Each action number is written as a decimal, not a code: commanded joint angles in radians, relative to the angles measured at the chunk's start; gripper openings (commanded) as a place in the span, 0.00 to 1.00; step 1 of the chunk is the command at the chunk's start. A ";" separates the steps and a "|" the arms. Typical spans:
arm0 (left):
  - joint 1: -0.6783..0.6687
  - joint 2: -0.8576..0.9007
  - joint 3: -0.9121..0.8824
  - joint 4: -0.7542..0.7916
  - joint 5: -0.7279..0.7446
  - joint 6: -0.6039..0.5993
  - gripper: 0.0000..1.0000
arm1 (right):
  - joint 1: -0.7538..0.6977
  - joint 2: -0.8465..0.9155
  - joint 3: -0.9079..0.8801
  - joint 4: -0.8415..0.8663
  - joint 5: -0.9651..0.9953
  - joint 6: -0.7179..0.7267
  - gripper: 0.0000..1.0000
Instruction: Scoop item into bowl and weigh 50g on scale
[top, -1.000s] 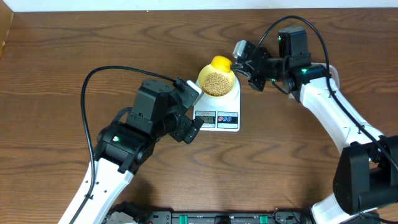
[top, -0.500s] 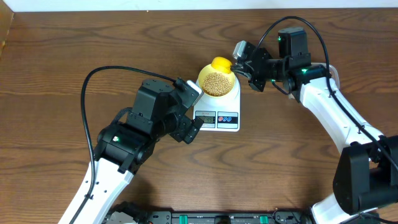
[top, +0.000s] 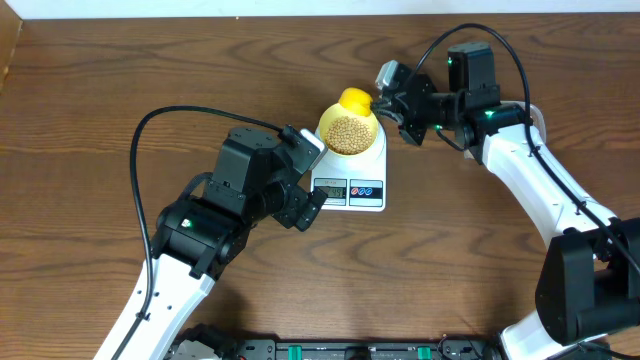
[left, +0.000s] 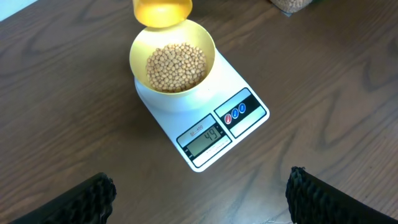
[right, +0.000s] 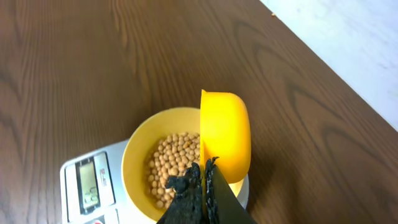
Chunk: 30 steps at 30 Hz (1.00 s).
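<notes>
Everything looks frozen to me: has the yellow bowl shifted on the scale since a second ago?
No. The bowl keeps its spot on the far end of the scale, behind the display.

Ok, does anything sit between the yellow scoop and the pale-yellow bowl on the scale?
Nothing visible does. The yellow plastic scoop, clamped in the right claw, hangs tipped over the rim of the small round pale-yellow bowl on the white digital scale; nothing lies between them.

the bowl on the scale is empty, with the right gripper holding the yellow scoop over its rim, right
Not empty: the bowl holds a layer of beans, as the left wrist view shows. The rest stands: it sits on the scale, and the right gripper holds the yellow scoop over its rim.
</notes>
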<state>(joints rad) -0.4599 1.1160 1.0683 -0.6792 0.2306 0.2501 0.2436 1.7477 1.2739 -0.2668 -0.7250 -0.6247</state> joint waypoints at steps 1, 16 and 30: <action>0.005 -0.011 0.004 0.000 -0.003 -0.008 0.90 | -0.002 0.004 0.001 0.026 -0.011 0.150 0.01; 0.005 -0.011 0.004 0.000 -0.003 -0.008 0.90 | -0.055 -0.030 0.001 0.188 -0.011 0.494 0.01; 0.005 -0.011 0.004 0.000 -0.003 -0.008 0.90 | -0.042 -0.029 0.001 0.192 -0.011 0.493 0.01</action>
<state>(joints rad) -0.4599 1.1160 1.0683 -0.6792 0.2306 0.2504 0.1921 1.7470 1.2739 -0.0738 -0.7254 -0.1425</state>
